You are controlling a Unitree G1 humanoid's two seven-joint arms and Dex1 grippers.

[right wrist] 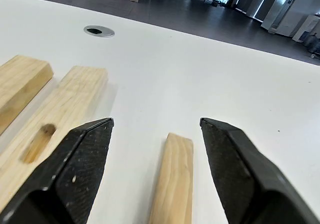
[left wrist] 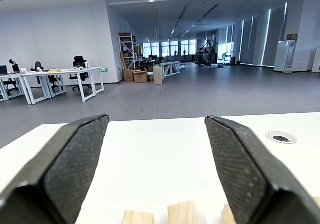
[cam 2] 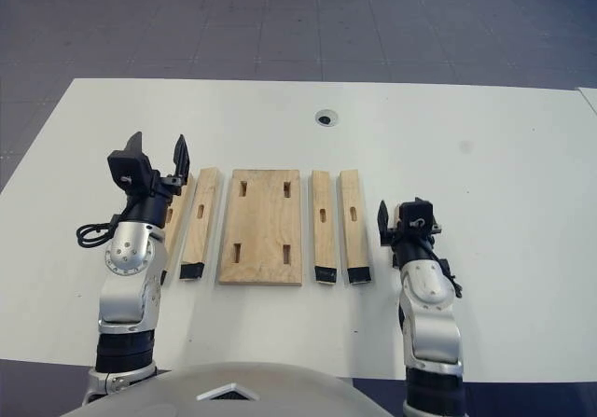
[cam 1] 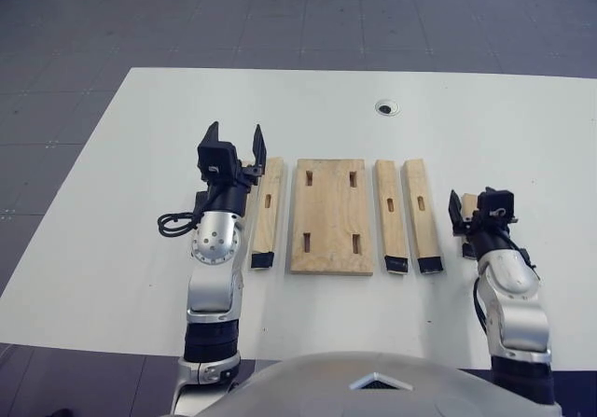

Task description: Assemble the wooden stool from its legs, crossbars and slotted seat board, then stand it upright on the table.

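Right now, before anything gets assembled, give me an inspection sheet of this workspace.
Surface: white table, one cable port at the far side.
Job's things: seat board flat in the middle; left legs and right legs lying two a side; short crossbar right of those; nothing joined.
Clutter: nothing seen.
Hands: left hand open, raised near the left legs' far ends; right hand open, either side of the crossbar.
Cables: black cable looped on the table, left of the left legs.
Surroundings: grey floor; office desks beyond.
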